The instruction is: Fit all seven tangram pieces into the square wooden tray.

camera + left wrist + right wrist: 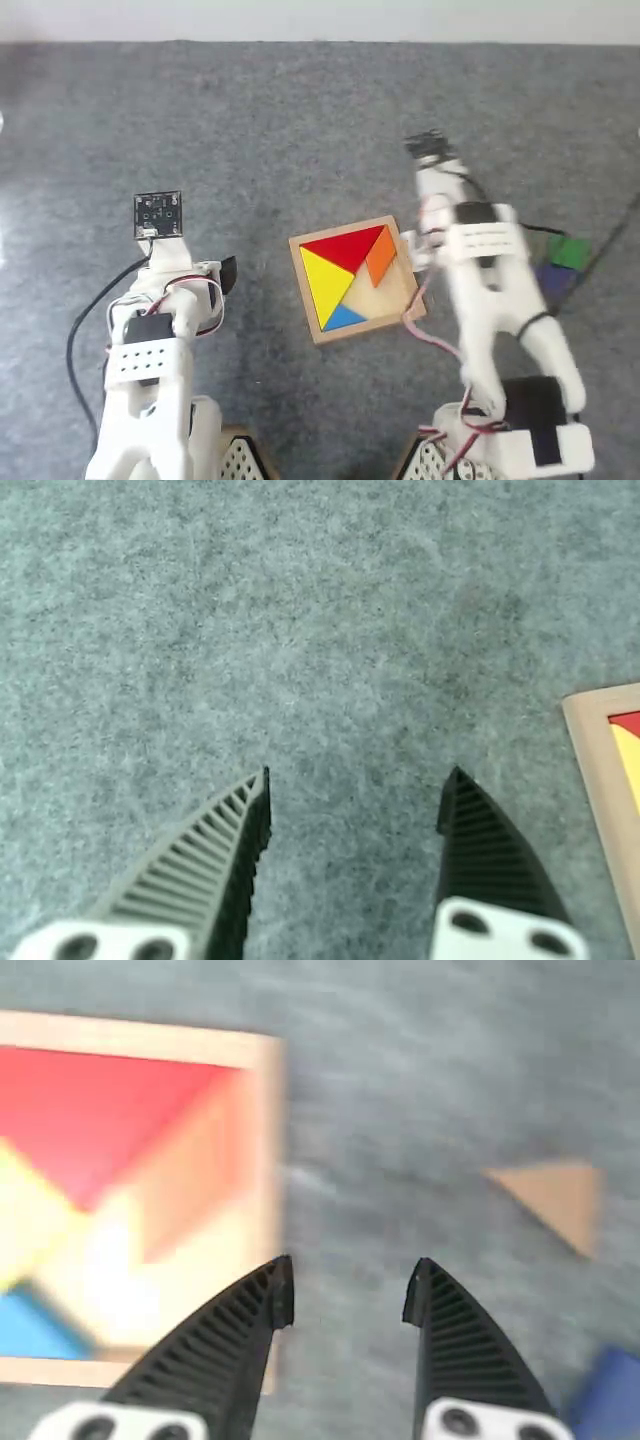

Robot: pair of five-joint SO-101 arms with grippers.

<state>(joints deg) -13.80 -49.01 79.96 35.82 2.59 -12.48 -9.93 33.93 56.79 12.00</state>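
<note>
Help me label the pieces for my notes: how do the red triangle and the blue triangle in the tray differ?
Size: the red triangle is far larger than the blue triangle. Place: the red triangle lies along the edge of the tray farthest from the arms' bases, the blue triangle along the nearest edge. Both are triangles lying flat inside the tray.
</note>
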